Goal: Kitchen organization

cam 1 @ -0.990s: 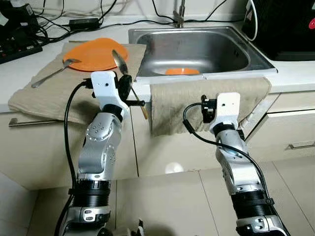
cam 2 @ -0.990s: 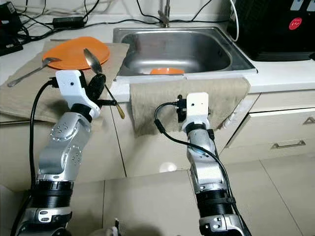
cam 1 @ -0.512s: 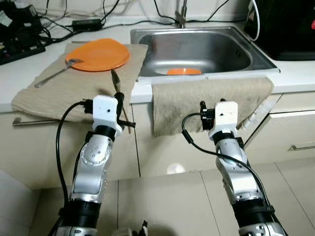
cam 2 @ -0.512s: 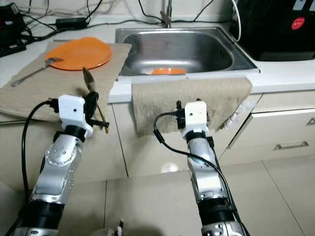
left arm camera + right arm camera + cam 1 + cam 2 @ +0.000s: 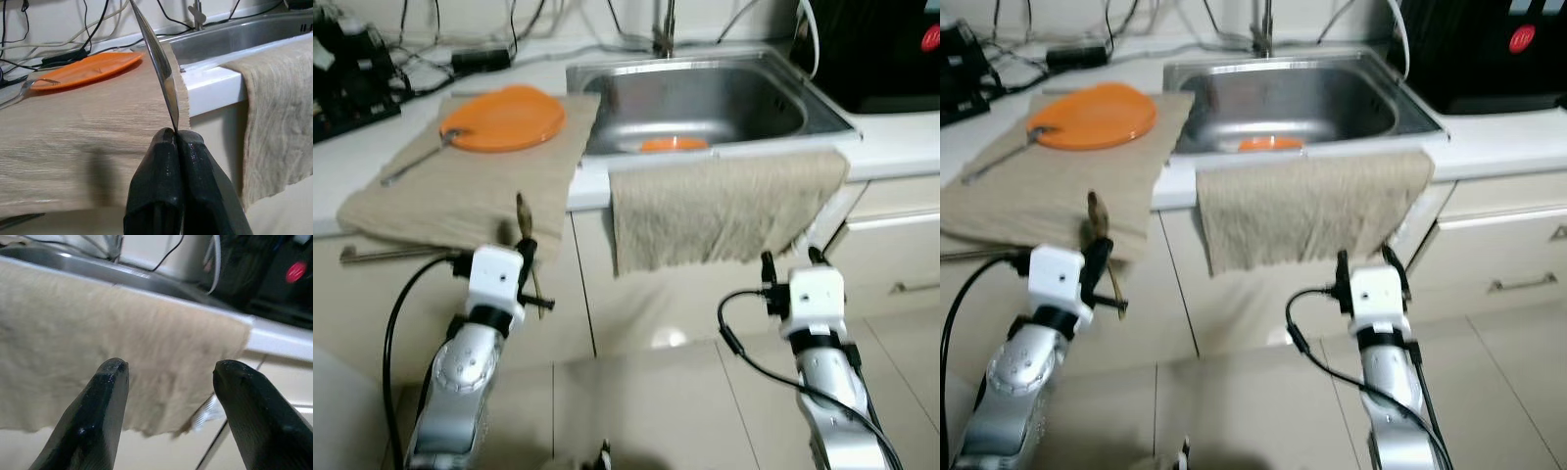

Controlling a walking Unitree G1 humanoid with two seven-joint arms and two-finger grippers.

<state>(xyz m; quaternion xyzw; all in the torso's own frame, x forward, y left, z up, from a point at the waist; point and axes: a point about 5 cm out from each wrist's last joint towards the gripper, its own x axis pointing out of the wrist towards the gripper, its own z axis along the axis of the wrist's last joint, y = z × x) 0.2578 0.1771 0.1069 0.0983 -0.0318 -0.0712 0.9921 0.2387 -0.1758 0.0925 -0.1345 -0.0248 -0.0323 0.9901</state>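
Left gripper (image 5: 177, 139) lowered from counter, fingers pinching spoon (image 5: 157, 58) handle

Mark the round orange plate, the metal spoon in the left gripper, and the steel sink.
round orange plate (image 5: 504, 117), left eye view, centre
metal spoon (image 5: 157, 54), left wrist view, mid-blade
steel sink (image 5: 703, 65), left eye view, back rim

You've got a metal spoon (image 5: 157, 58) pinched upright, bowl up, in your left tool (image 5: 177, 142) below the worktop edge. Orange plate (image 5: 502, 117) lies on the beige cloth, second spoon (image 5: 419, 162) leaning on its rim.
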